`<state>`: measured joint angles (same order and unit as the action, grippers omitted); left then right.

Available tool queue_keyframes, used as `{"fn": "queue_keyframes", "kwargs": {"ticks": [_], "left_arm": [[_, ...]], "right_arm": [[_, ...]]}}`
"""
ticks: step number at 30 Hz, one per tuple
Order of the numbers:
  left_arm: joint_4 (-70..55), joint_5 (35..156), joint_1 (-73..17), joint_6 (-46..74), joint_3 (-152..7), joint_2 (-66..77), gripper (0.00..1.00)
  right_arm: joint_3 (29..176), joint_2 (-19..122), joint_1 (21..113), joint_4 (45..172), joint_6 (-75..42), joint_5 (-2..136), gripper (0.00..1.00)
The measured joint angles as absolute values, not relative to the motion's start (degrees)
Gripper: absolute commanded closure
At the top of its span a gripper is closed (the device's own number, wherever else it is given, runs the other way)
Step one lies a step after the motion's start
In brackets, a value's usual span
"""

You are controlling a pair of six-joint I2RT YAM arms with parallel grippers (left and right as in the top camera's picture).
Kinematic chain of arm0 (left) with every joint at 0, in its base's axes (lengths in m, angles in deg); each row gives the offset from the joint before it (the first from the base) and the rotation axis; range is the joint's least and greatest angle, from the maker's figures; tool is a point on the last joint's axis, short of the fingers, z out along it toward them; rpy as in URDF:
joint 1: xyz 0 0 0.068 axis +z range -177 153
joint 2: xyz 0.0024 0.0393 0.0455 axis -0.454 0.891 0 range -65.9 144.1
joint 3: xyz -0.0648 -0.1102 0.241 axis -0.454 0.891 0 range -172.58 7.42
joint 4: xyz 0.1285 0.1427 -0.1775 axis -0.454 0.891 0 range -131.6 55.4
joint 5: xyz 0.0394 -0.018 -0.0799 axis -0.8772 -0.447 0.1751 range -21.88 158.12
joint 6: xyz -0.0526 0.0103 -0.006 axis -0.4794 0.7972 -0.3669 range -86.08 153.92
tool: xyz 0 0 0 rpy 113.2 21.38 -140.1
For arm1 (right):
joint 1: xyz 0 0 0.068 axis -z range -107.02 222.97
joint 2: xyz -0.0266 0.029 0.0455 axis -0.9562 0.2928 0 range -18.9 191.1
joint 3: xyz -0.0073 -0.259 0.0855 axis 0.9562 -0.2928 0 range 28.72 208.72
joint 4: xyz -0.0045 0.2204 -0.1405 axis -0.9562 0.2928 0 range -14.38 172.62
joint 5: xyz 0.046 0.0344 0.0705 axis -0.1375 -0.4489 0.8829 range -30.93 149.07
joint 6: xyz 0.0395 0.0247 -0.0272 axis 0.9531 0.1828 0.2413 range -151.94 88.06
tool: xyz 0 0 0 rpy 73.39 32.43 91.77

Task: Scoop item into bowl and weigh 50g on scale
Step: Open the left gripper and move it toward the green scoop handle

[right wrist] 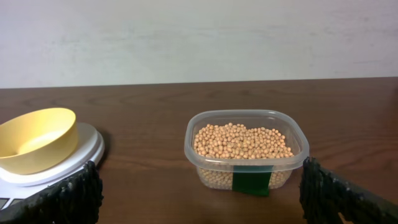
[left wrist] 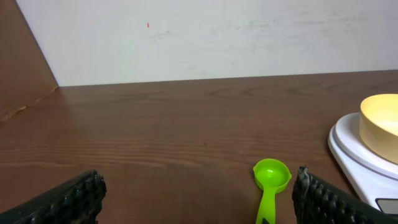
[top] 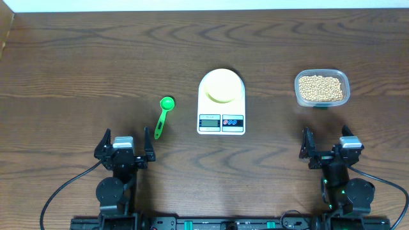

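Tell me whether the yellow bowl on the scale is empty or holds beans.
Empty. In the right wrist view the bowl on the scale shows a bare yellow inside; the beans all lie in the clear tub.

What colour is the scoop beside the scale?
The scoop is bright green; left wrist view shows it best.

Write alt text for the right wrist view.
A clear tub full of beans sits on a dark wood table, straight ahead of the open right claw. At left, an empty yellow bowl rests on a white scale.
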<state>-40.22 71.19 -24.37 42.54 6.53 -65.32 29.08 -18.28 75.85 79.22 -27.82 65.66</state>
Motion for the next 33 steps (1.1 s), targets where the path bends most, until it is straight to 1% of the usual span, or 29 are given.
{"fn": "queue_keyframes", "kwargs": {"ticks": [7,13,17,21,27,33], "left_arm": [[-41.4,71.9,-24.4,42.5,6.6,-65.3,0.02],[-49.5,73.2,-24.4,41.3,6.8,-65.3,0.02],[-53.8,73.8,-24.4,36.7,6.7,-65.3,0.02],[-53.7,73.8,-24.4,32.0,5.9,-65.3,0.02],[-53.5,74.9,-24.4,26.3,-0.5,-64.4,0.02],[-47.7,78.3,-24.4,24.6,-9.1,-56.8,0.02]], "right_arm": [[29.1,-18.3,75.8,79.2,-27.8,65.7,0.01],[29.1,-18.3,75.8,79.2,-27.8,65.6,0.01],[29.1,-18.3,75.8,79.2,-27.8,65.7,0.01],[29.1,-18.3,75.8,79.2,-27.8,65.6,0.01],[29.1,-18.3,75.8,79.2,-27.8,65.7,0.01],[29.1,-18.3,75.8,79.2,-27.8,65.7,0.01]]}}
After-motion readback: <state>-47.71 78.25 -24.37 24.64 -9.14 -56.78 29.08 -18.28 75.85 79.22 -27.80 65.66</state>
